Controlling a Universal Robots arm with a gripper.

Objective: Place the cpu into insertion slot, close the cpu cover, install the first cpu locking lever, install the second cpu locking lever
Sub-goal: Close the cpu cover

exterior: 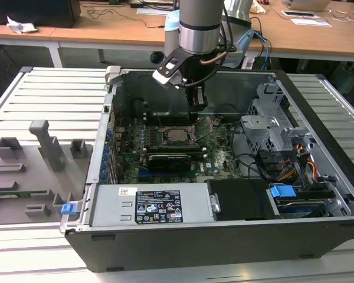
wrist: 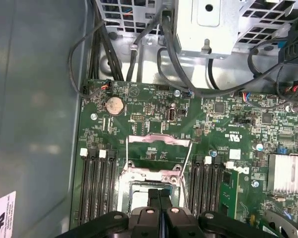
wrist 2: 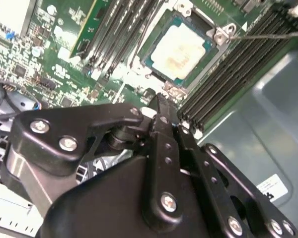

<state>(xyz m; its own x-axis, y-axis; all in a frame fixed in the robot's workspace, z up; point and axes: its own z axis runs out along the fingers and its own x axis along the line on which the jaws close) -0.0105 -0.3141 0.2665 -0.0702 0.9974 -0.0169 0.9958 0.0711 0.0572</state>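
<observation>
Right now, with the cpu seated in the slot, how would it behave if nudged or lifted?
The cpu looks thin, flat and metal-topped: probably stiff and light, its smooth top likely slippery. Lying flat within the insertion slot, it likely won't slide, roll or tip when nudged.

Cpu (wrist 2: 181,49) in the insertion slot (exterior: 163,137), memory slots (wrist: 97,183) on either side, all inside the case (exterior: 224,247).

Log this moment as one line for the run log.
cpu: in insertion slot | gripper: shut, holding nothing, at slot's edge
</observation>
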